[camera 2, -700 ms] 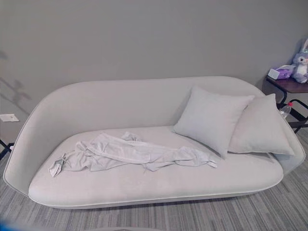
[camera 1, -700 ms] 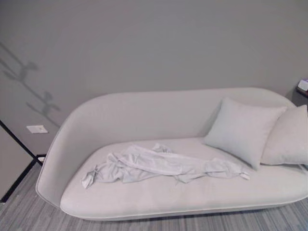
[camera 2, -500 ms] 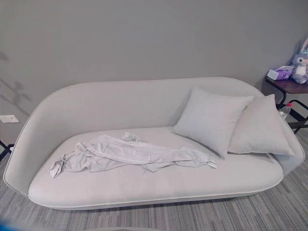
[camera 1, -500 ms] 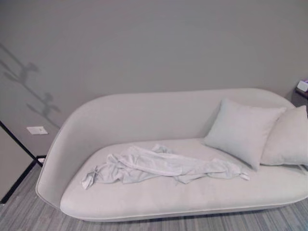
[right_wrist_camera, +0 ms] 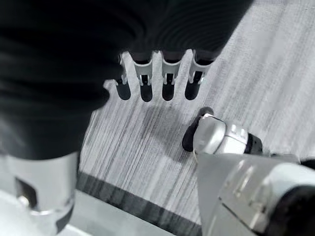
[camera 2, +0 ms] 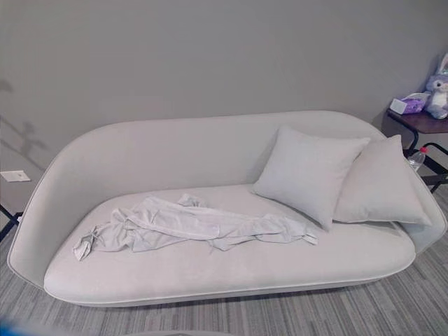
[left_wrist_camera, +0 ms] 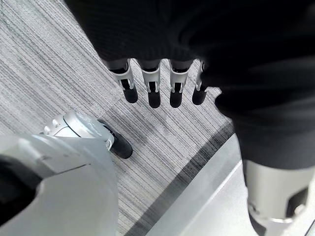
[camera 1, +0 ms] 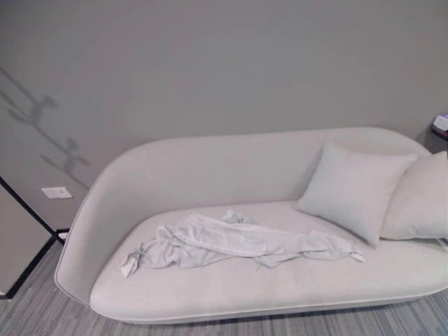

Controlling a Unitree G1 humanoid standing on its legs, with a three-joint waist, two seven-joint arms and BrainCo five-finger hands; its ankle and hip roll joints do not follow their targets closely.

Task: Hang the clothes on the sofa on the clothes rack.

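Left hand [left_wrist_camera: 157, 91]: hanging over striped grey floor [left_wrist_camera: 59, 64], fingers straight and relaxed, thumb apart, holding nothing.
Right hand [right_wrist_camera: 157, 83]: likewise over the floor, fingers straight and loose, empty.
Clothes [camera 2: 196, 225]: one pale crumpled garment on the seat of the sofa [camera 2: 210, 150], lying from near the seat's left end to well past its middle, closer to the front edge at the left, drifting back toward the cushions at the right.
Long axis: along the length of the seat, left to right, tilted a little; bunched, knotted end [camera 2: 87, 245] toward the sofa's left arm, thinner trailing end [camera 2: 304, 238] pointing at the nearer cushion [camera 2: 308, 171].
Contact: trailing end just beside the lower corner of that cushion, apparently not under it; second cushion [camera 2: 381, 185] behind, well clear of the cloth.
Direction from hands: garment ahead and well apart from both hands, neither within reach of it.
Nearer hand: hard to judge; bulk of the cloth left of the seat's middle, so likely the left for the bunched end, the right for the trailing end.
Next move, as judged: approach to the sofa's front edge, then a grasp near the thick left-centre folds.
Rack: only a branching shadow on the wall [camera 1: 49, 133] beyond the sofa's left end; rack itself not placed.
Aside: small side table [camera 2: 420, 122] with a plush toy [camera 2: 439, 94] past the sofa's right end.
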